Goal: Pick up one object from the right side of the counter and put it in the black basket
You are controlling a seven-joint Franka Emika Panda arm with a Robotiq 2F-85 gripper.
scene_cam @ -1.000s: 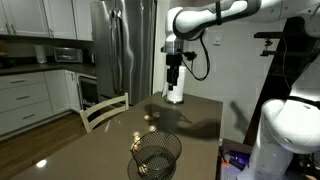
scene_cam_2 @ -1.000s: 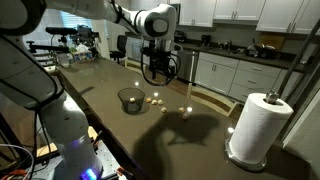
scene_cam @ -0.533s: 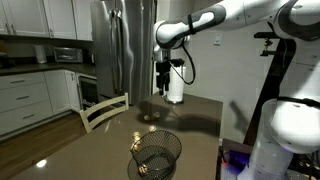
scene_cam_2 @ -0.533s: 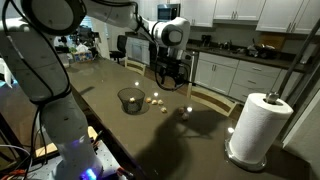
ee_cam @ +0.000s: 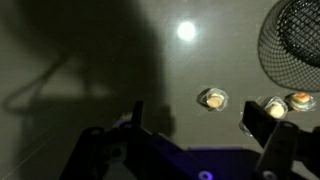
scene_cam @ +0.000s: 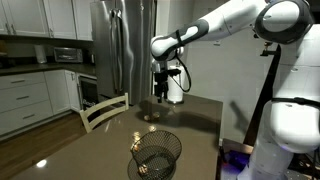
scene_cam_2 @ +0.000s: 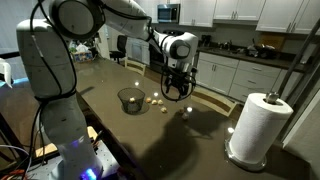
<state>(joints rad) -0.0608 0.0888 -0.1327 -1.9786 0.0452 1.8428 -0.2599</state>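
Note:
The round black wire basket (scene_cam: 155, 153) stands on the dark brown counter (scene_cam: 100, 150); it also shows in the other exterior view (scene_cam_2: 131, 99) and at the top right of the wrist view (ee_cam: 295, 40). Several small clear-wrapped yellowish objects lie beside it (scene_cam_2: 152, 99) (scene_cam: 150, 117); the wrist view shows one alone (ee_cam: 212, 98) and two closer to the basket (ee_cam: 270, 105). My gripper (ee_cam: 205, 130) is open and empty, hanging above the counter near these objects (scene_cam: 161, 92) (scene_cam_2: 176, 88). The lone object lies between my fingers in the wrist view, well below them.
A white paper-towel roll (scene_cam_2: 255, 128) stands on the counter's end, also behind the arm (scene_cam: 177, 90). A chair back (scene_cam: 103, 110) sits at the counter's edge. A bright light reflection (ee_cam: 186, 31) shows on the glossy top. Kitchen cabinets and a fridge stand behind.
The arm has moved toward the chair side of the counter and come lower. The gripper stays open and empty.

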